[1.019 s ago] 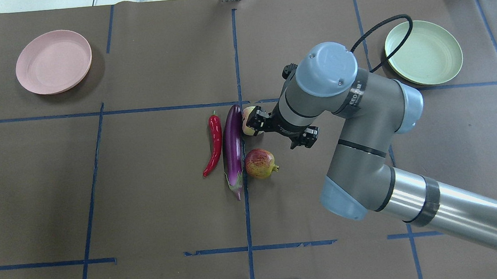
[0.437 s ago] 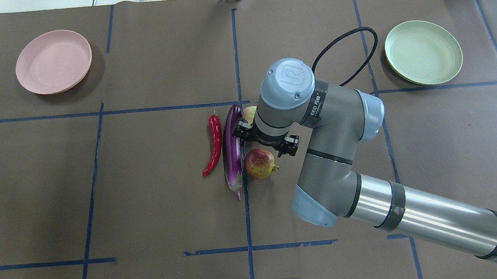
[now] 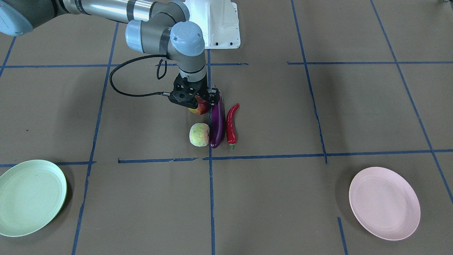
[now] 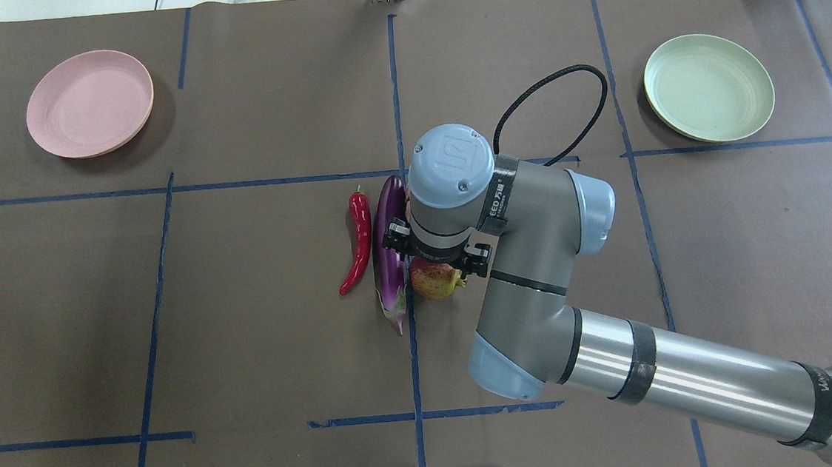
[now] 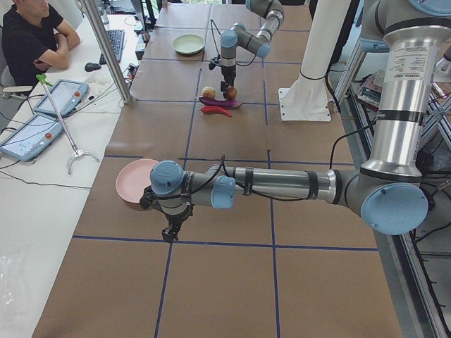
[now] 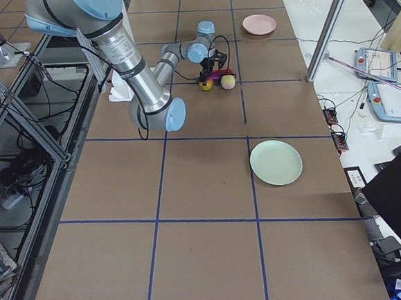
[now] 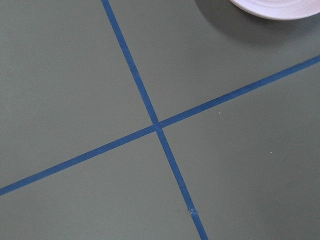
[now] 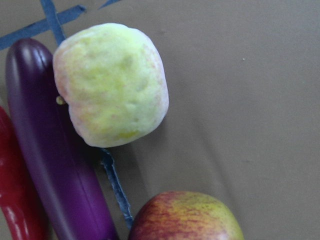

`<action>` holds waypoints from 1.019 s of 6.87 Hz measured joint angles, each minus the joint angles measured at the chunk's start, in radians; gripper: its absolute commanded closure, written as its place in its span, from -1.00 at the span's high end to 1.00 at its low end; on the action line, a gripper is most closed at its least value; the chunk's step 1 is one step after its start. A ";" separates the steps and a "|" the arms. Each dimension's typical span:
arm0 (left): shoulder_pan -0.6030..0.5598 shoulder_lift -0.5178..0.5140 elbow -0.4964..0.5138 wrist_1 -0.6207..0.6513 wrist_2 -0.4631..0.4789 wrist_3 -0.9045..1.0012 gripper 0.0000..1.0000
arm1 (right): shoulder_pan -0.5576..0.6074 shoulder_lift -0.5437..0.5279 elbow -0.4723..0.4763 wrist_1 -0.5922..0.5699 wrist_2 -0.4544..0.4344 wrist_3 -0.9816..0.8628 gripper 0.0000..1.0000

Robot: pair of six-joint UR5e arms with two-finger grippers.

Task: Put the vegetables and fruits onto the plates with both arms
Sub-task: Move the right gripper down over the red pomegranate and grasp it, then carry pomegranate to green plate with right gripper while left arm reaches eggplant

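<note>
Four pieces mid-table, none plated. What changed? (K.)
Right gripper (image 3: 196, 102) has left the peach (image 3: 199, 134), now hangs over the red-yellow fruit (image 3: 199, 108), just beside the eggplant (image 3: 217, 122). (M.)
Jaws? (K.)
Wide open, holding nothing. Left gripper (image 5: 169, 232), near the pink plate (image 3: 384, 203): wide open too. (M.)
Then red-yellow fruit is probably first pick, bound for the green plate (image 3: 21, 216). (K.)

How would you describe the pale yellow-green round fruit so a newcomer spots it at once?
At the middle of the brown table, four pieces of produce lie clustered by a blue tape line. The pale yellow-green round fruit sits beside the long purple eggplant, on the mint green plate's side. Unlike the mottled red and yellow fruit under the right gripper, it is pale and uncovered.
</note>
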 measured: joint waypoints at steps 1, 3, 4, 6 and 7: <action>0.001 0.000 0.001 0.000 0.000 0.000 1.00 | -0.003 0.003 -0.009 0.000 -0.003 0.000 0.61; 0.005 -0.002 0.002 0.000 -0.001 -0.006 1.00 | -0.009 0.006 -0.017 -0.001 -0.011 0.002 -0.98; 0.011 -0.005 0.002 -0.004 -0.001 -0.024 1.00 | -0.009 0.003 -0.014 -0.001 -0.012 0.002 -1.00; 0.038 -0.008 0.000 -0.056 -0.001 -0.117 1.00 | 0.036 -0.061 0.059 -0.004 0.015 -0.003 -1.00; 0.065 -0.009 0.000 -0.106 -0.001 -0.191 1.00 | 0.073 -0.129 0.127 -0.004 0.030 -0.014 -1.00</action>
